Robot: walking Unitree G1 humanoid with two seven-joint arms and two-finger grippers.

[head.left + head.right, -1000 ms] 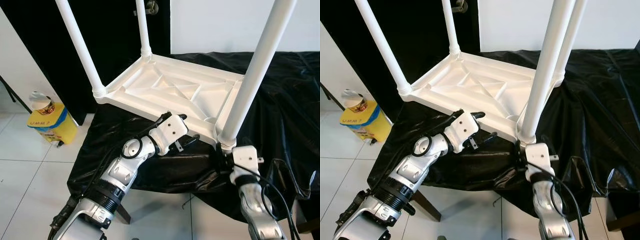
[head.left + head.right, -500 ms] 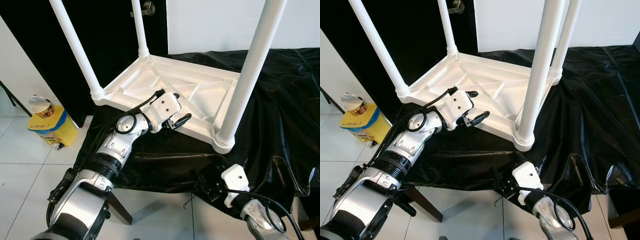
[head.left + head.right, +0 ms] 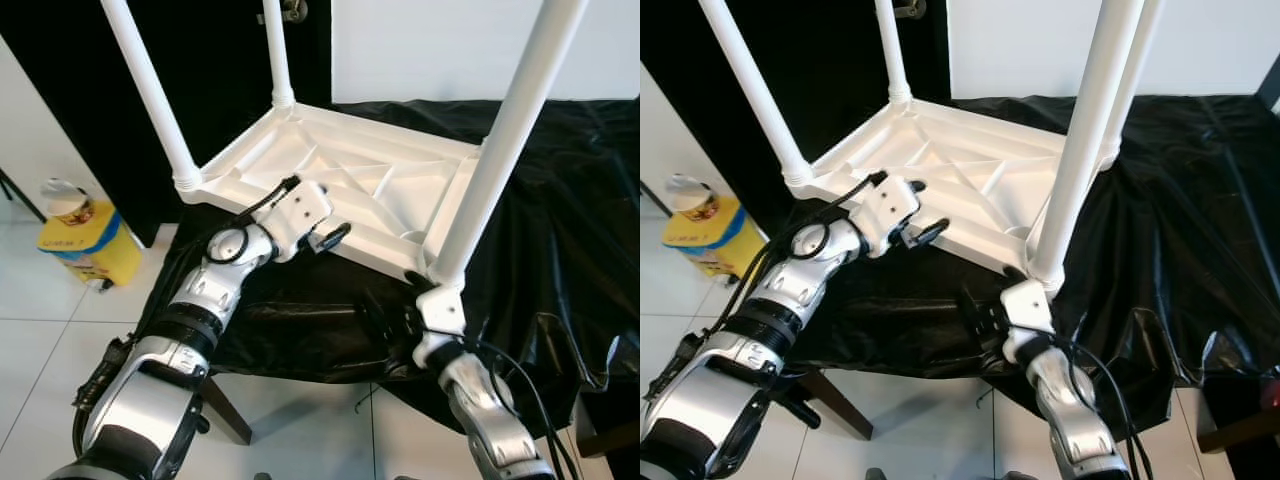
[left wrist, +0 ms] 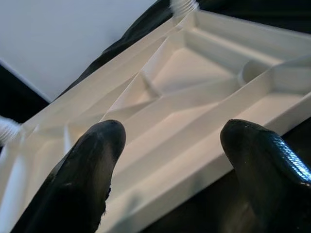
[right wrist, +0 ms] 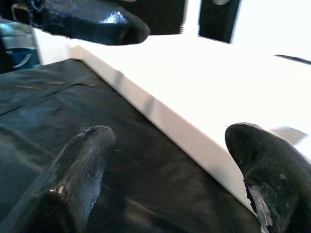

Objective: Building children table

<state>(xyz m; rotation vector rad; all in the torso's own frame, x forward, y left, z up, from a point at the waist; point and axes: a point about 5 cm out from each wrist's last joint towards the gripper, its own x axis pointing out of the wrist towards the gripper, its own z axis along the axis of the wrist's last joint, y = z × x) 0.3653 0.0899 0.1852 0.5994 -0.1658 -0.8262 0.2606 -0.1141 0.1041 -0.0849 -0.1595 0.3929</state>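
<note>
- While its fingers are spread apart, the left gripper [image 3: 322, 232] is held at the near edge of the upturned white table [image 3: 350, 180].
- Below that table's near corner leg [image 3: 500, 150], the right gripper [image 3: 385, 312] is held parted, nothing clasped.
- Under the table, a black sheet [image 3: 570, 230] is spread.

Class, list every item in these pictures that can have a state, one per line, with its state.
Children's table: upside down on the black sheet, four legs pointing up.
Black sheet: draped, wrinkled.
Left end effector: open, over the table's near edge.
Right end effector: open, low beside the near corner leg.
Yellow container: upright on the floor, lid on.
</note>
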